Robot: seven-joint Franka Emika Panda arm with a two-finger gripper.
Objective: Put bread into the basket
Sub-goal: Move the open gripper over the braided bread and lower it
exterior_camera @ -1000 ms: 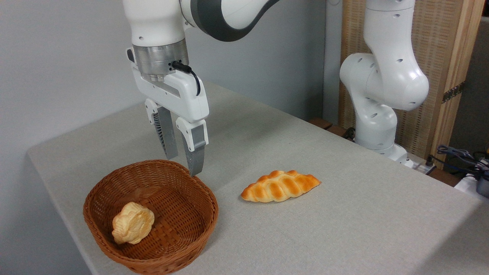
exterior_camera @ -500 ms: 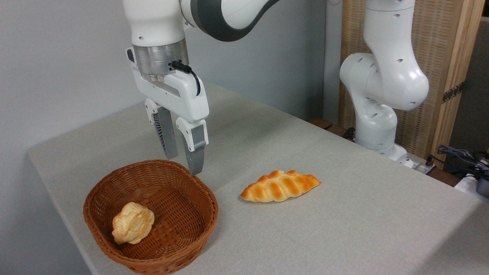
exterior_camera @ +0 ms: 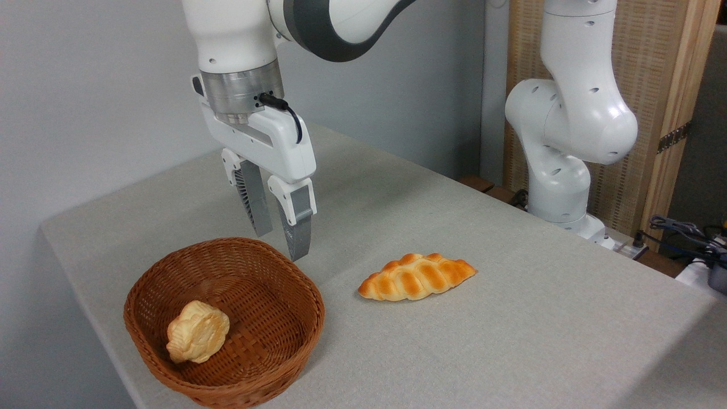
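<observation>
Gripper (exterior_camera: 282,246) empty, fingers fully apart, pointing down above far rim of wicker basket (exterior_camera: 295,289). Braided bread loaf (exterior_camera: 417,276) lies flat on grey table (exterior_camera: 511,318), right of basket, apart from it. Pale bun (exterior_camera: 197,332) inside basket.

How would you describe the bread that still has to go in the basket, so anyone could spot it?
On the grey table, look right of the wicker basket. The bread lies there alone: long, braided, golden-orange, pointed ends, unlike the small pale bun inside the basket.
</observation>
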